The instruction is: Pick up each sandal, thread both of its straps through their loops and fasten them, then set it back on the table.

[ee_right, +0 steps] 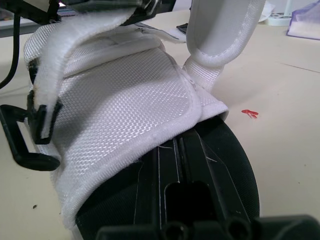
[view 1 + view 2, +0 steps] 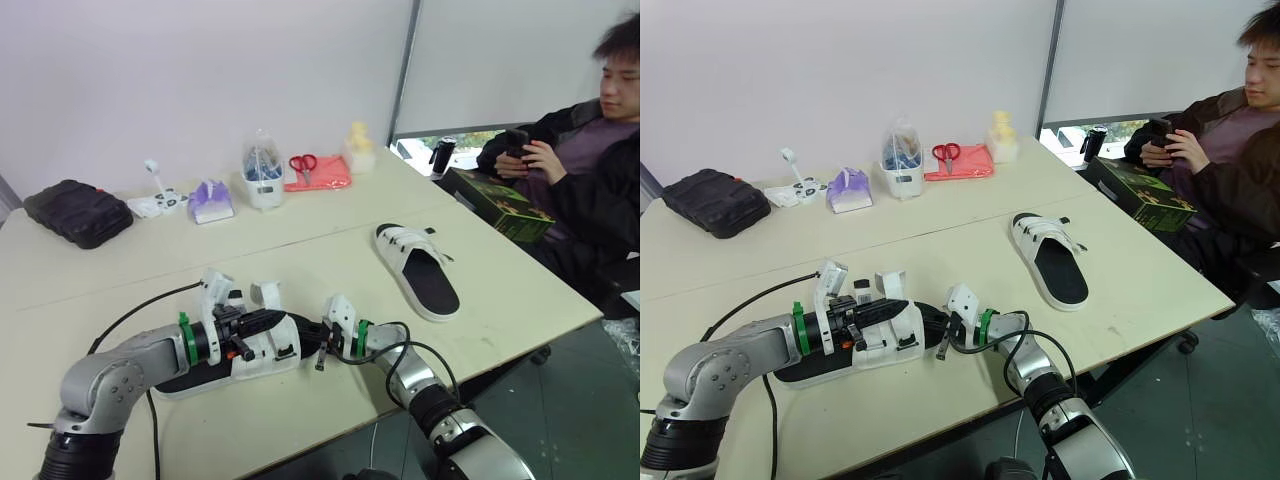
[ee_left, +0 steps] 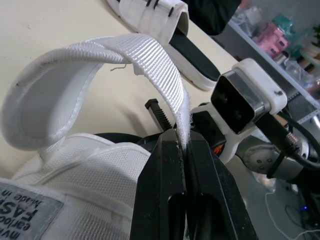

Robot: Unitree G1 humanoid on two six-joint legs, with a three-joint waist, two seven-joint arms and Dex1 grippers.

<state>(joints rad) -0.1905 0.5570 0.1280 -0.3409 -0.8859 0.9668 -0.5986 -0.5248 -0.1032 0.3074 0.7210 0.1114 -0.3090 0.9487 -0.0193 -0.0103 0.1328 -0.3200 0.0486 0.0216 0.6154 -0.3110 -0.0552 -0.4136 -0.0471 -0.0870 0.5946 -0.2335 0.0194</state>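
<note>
Pinching the strap [image 3: 150, 60], left pincer [image 3: 182, 142] clamped; right pincer [image 2: 316, 342] seemingly grips sandal [image 1: 125, 115].

I see one white mesh-topped sandal with a black footbed [image 2: 262, 352] by the near edge of the table [image 2: 300, 240], its white woven strap [image 3: 150, 57] unfastened and arched up in a loop, and a second matching white sandal [image 2: 418, 268] lying flat, sole down, well apart to the right.
</note>
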